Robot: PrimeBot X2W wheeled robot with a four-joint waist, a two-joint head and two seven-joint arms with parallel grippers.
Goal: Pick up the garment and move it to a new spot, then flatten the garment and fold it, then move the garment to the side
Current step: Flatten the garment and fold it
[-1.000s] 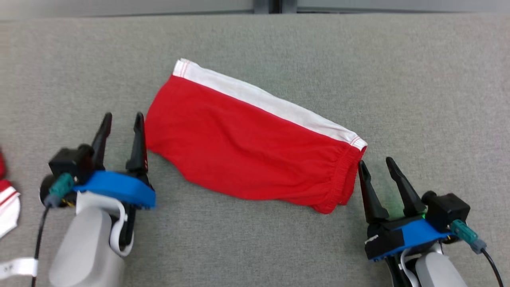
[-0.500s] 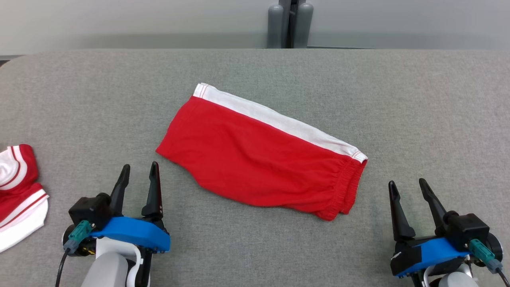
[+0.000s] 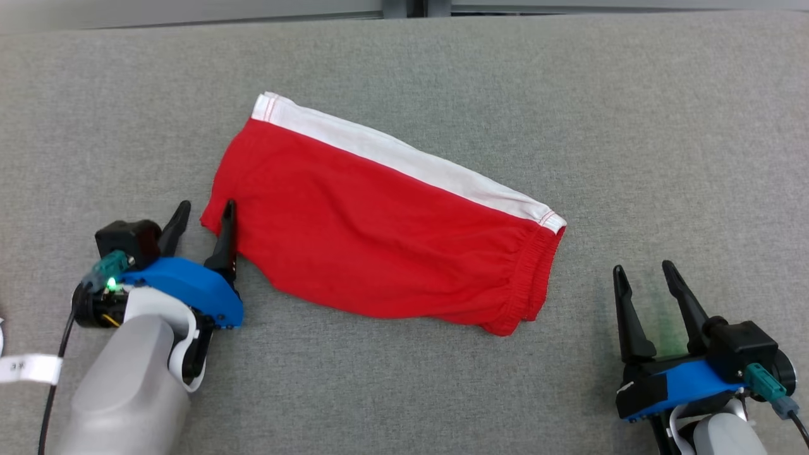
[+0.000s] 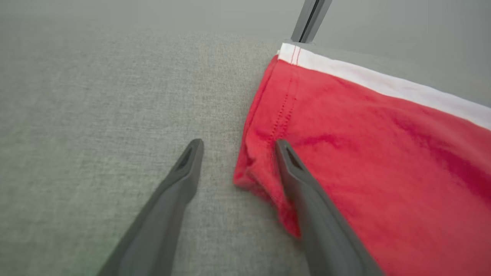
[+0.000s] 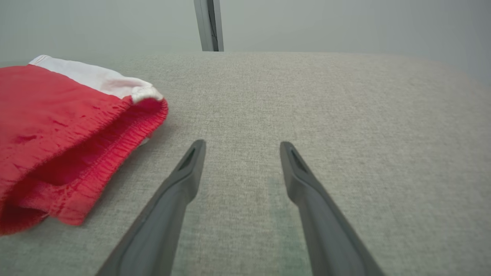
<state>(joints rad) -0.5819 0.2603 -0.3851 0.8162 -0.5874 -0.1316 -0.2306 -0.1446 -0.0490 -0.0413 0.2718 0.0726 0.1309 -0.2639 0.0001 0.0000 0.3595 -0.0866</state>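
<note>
Folded red shorts with a white side stripe (image 3: 379, 227) lie slanted across the middle of the grey table (image 3: 632, 126), elastic waistband toward the lower right. My left gripper (image 3: 205, 212) is open at the shorts' lower left corner; its right finger (image 4: 303, 191) lies on the red cloth (image 4: 364, 153) while the left finger (image 4: 180, 180) rests over bare table. Off to the lower right, my right gripper (image 3: 641, 270) stands open, apart from the waistband (image 5: 111, 145), with bare table between its fingers (image 5: 188, 172).
The table's far edge meets a pale wall with a dark post (image 5: 209, 25) at the back. A white tag and cable (image 3: 28, 370) hang by the left forearm. Bare grey cloth stretches to the right of the shorts.
The camera has shifted between frames. My left gripper has come down at the shorts' lower left corner, one finger now over the cloth. The right gripper stays back from the waistband.
</note>
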